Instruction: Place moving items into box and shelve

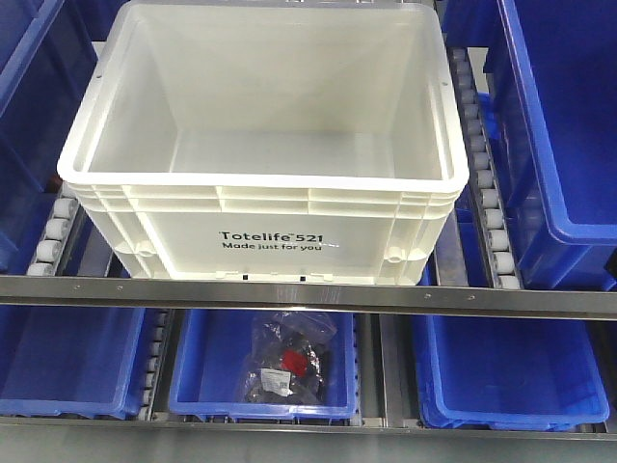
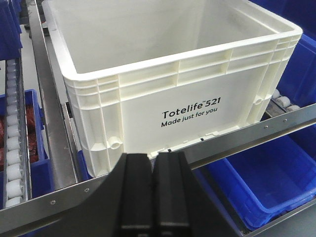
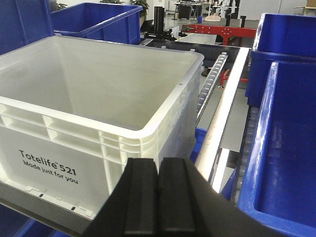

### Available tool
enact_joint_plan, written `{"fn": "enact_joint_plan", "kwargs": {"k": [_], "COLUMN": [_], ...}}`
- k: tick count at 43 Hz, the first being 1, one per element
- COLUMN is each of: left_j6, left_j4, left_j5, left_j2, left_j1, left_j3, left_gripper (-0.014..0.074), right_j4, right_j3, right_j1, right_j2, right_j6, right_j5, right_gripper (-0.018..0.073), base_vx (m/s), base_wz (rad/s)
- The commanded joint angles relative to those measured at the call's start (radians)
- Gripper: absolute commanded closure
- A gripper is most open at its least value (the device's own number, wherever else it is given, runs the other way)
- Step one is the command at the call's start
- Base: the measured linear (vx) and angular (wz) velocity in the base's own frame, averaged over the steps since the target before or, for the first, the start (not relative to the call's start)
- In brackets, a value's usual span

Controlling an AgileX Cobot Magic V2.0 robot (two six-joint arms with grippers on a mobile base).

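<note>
Two grippers, each seen only from its own wrist camera. Left gripper (image 2: 153, 197): black fingers pressed together, nothing between them, hanging just in front of the shelf rail (image 2: 276, 126) and below the box's printed face. Right gripper (image 3: 158, 197): fingers likewise pressed together and bare, near the box's front right corner

Box (image 1: 265, 207): white tote, ribbed rim, black print "Totelife 521 / Made just for you" on the front wall. Sits upright on the upper shelf level, on roller tracks (image 1: 487, 207), its front edge close behind the steel rail. Inside looks bare in all three views; none of the moving items can be seen in it or anywhere else

Around it: blue bins on both sides at the same level, one big bin (image 1: 564, 145) close on the right. Lower level holds three more blue bins; the middle bin (image 1: 265, 371) carries a clear plastic bag (image 1: 287, 362) with dark parts and something red inside
</note>
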Motion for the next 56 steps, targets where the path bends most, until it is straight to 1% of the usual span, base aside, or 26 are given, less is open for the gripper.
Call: {"fn": "enact_joint_plan", "kwargs": {"k": [1, 5, 6, 8, 13, 17, 25, 31, 32, 42, 46, 49, 51, 56], "left_j6": [-0.006, -0.002, -0.001, -0.001, 0.001, 0.003, 0.003, 0.001, 0.02, 0.015, -0.024, -0.065, -0.099, -0.253], "left_j4": [-0.014, 0.056, 0.208, 0.214, 0.214, 0.216, 0.215, 0.212, 0.238, 0.227, 0.197, 0.208, 0.238, 0.385], "left_j5": [-0.11, -0.188, -0.575, -0.654, -0.762, -0.804, -0.847, -0.929, -0.861, -0.861, -0.875, -0.88, -0.885, -0.901], "left_j2": [0.015, 0.015, -0.004, -0.019, -0.071, -0.07, -0.071, -0.071, -0.069, -0.069, -0.069, -0.069, -0.069, -0.069], "left_j1": [-0.004, -0.004, -0.004, -0.004, -0.004, -0.003, -0.003, -0.003, -0.003, -0.003, -0.003, -0.003, -0.003, -0.003], "left_j3": [-0.026, -0.026, 0.025, 0.06, 0.161, 0.24, 0.393, 0.508, 0.508, 0.508, 0.508, 0.508, 0.508, 0.508], "left_gripper": [0.0604, 0.0604, 0.0604, 0.0604, 0.0604, 0.0604, 0.0604, 0.0604, 0.0604, 0.0604, 0.0604, 0.0604, 0.0604, 0.0604], "right_j4": [-0.003, -0.003, -0.003, -0.003, -0.003, -0.003, -0.003, -0.003, -0.004, -0.004, -0.004, -0.004, -0.004, -0.004], "right_j3": [-0.029, -0.029, -0.029, -0.029, -0.029, -0.029, -0.029, -0.029, -0.029, -0.029, -0.029, -0.029, -0.029, -0.029], "right_j1": [-0.002, -0.002, -0.002, -0.002, -0.002, -0.002, -0.002, -0.002, -0.002, -0.002, -0.002, -0.002, -0.002, -0.002], "right_j2": [0.009, 0.009, 0.009, 0.009, 0.009, 0.009, 0.009, 0.009, 0.009, 0.009, 0.009, 0.009, 0.009, 0.009], "right_j6": [-0.005, -0.005, -0.005, -0.005, -0.005, -0.005, -0.005, -0.005, -0.005, -0.005, -0.005, -0.005, -0.005, -0.005], "right_j5": [-0.081, -0.081, -0.081, -0.081, -0.075, -0.074, -0.074, -0.074, -0.074, -0.074, -0.074, -0.074, -0.074, -0.074], "right_gripper": [0.0566, 0.0566, 0.0566, 0.0566, 0.0567, 0.0567, 0.0567, 0.0567, 0.0567, 0.0567, 0.0567, 0.0567, 0.0567, 0.0567], "base_vx": [0.0, 0.0, 0.0, 0.0, 0.0, 0.0, 0.0, 0.0, 0.0, 0.0, 0.0, 0.0, 0.0, 0.0], "base_wz": [0.0, 0.0, 0.0, 0.0, 0.0, 0.0, 0.0, 0.0, 0.0, 0.0, 0.0, 0.0, 0.0, 0.0]}}
